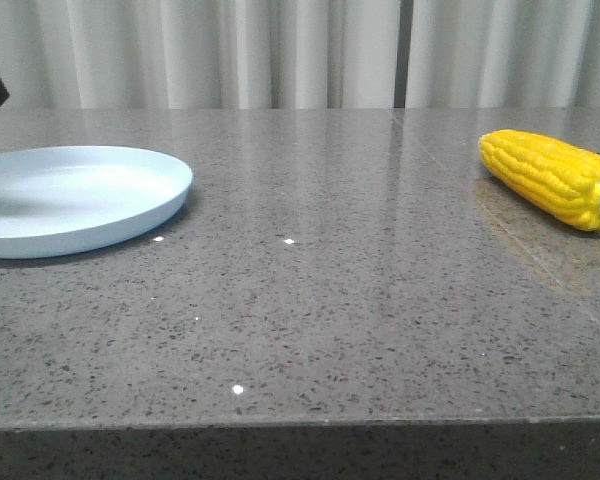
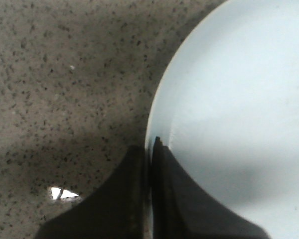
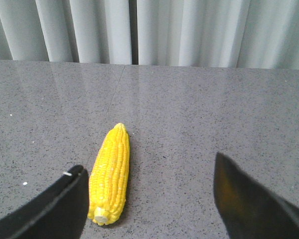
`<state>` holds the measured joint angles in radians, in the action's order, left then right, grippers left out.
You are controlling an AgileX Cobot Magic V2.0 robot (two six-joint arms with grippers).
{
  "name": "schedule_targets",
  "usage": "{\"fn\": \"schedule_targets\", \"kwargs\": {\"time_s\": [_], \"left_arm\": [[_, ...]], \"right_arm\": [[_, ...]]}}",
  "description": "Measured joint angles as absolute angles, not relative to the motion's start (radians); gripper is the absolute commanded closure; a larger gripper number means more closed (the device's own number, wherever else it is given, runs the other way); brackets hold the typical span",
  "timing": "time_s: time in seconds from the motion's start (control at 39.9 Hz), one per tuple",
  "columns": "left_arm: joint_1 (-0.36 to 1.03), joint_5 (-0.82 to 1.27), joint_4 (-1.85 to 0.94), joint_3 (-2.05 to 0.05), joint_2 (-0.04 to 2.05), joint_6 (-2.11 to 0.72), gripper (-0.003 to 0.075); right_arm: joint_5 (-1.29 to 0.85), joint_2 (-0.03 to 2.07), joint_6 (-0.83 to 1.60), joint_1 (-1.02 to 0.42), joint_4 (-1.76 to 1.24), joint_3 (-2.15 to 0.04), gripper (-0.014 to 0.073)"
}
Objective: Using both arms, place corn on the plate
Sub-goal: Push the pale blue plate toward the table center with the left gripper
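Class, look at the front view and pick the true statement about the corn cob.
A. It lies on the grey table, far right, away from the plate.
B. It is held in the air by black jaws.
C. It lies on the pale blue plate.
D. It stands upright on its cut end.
A: the corn cob lies flat on the grey table at far right, while the pale blue plate sits at far left.

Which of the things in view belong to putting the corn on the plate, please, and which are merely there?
Part of the job:
- corn, lying on the table, far right
- plate, far left, nothing on it
- left gripper, pinched on the plate's rim
- right gripper, open, well away from the corn

Merely there:
- grey speckled table
- pale curtain behind
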<state>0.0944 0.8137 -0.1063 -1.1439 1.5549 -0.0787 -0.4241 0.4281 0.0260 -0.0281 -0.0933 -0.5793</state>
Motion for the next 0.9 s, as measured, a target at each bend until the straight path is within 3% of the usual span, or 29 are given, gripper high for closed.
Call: {"fn": "schedule_targets", "kwargs": {"time_s": [0.3, 0.48, 0.7, 0.78, 0.9], "left_arm": [[0.206, 0.874, -0.250, -1.267, 1.530, -0.081, 0.0741], [0.315, 0.867, -0.273, -1.282, 1.589, -0.081, 0.0741], [0.350, 0.840, -0.273, -1.282, 1.679, -0.081, 0.0730], [0.358, 0.836, -0.273, -1.282, 1.683, -0.081, 0.0659], [0.368, 0.832, -0.273, -1.282, 1.685, -0.081, 0.0451]], "right_arm": [[-0.422, 0.428, 0.026, -0.028, -0.093, -0.579, 0.0045], [-0.422, 0.428, 0.026, -0.028, -0.093, -0.579, 0.0045], [-0.422, 0.428, 0.026, -0.028, -0.093, -0.579, 0.0045], [-0.422, 0.428, 0.026, -0.028, -0.093, -0.579, 0.0045], [-0.422, 0.428, 0.026, -0.028, -0.093, -0.579, 0.0045]]}}
